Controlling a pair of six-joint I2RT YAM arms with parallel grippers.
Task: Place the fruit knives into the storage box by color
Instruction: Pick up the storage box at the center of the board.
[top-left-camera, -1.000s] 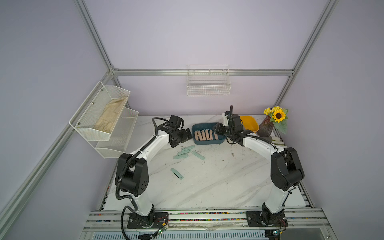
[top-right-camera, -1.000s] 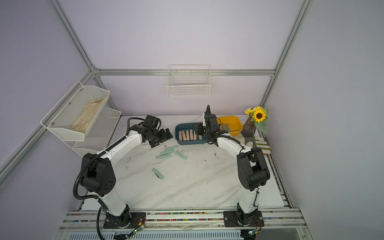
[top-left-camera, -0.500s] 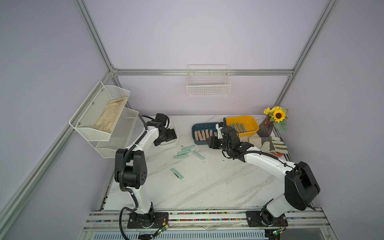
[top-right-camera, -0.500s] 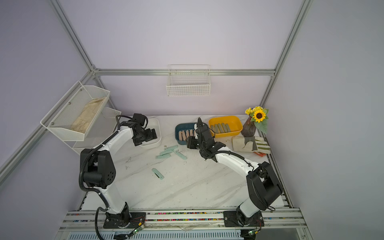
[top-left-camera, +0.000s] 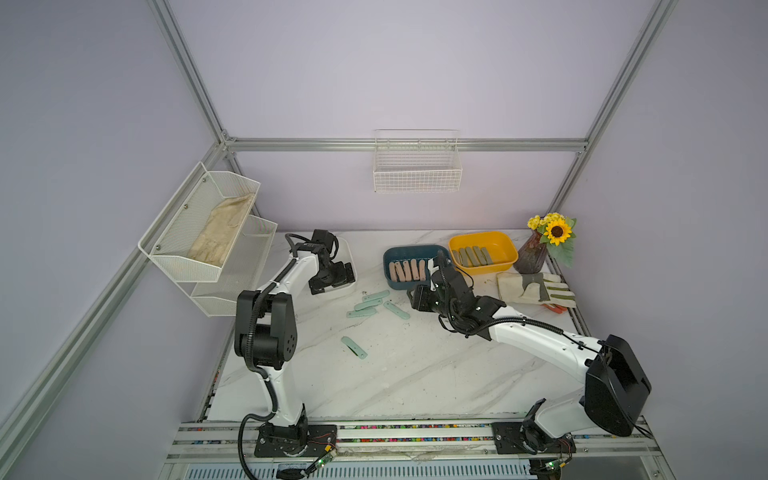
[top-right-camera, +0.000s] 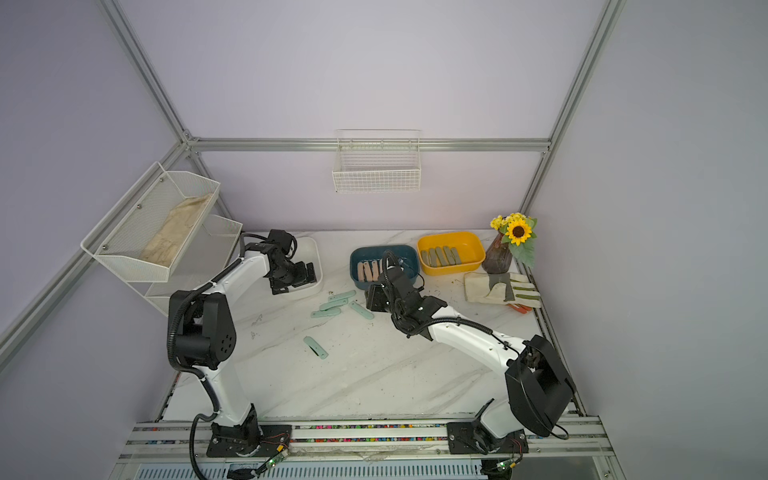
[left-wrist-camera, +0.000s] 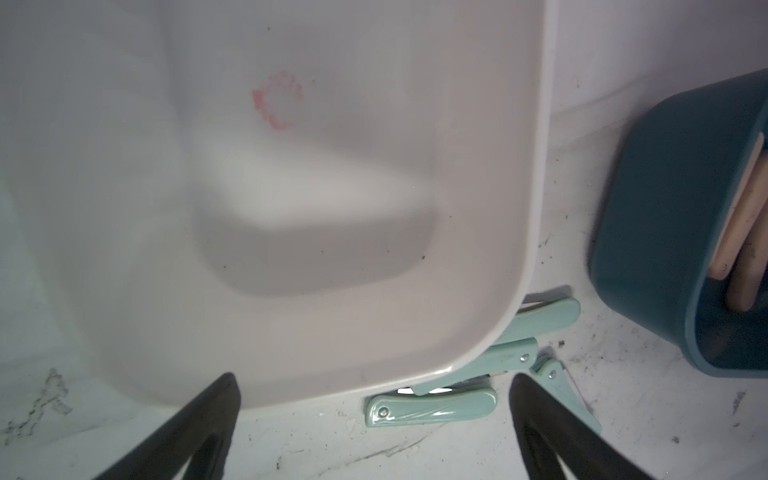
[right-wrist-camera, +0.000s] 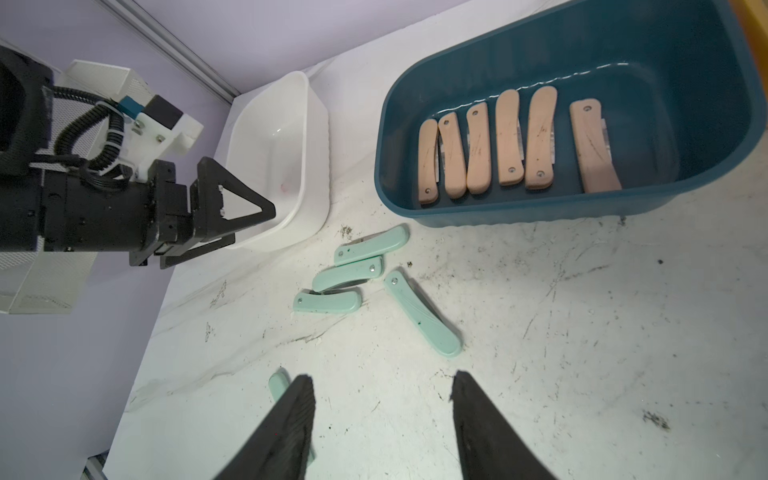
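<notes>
Your marble desk (top-left-camera: 415, 374) carries three boxes along its far edge: the white box (top-left-camera: 345, 249) at 10 o'clock, the blue box (top-left-camera: 388, 270) at 12 and the yellow box (top-left-camera: 505, 249) at 1. A striped glove (top-left-camera: 511, 286) lies flat at 2 o'clock, just beside the yellow box.

Your left end effector (right-wrist-camera: 253, 226) hangs over the white box's near corner, fingers spread wide with nothing between them. Your right end effector (right-wrist-camera: 382, 374) sits above the desk at 6 o'clock of the blue box, fingers apart and empty.

Six peach pink knives (right-wrist-camera: 507, 137) lie side by side in the blue box, and several olive knives (top-left-camera: 471, 255) line the yellow box. Four mint green knives (top-left-camera: 368, 305) cluster on the desk at 7 o'clock of the blue box, between the two end effectors. Three lie close together, and the fourth is angled just beside them. A lone mint knife (top-left-camera: 353, 347) lies apart, at 7 o'clock of that cluster.
</notes>
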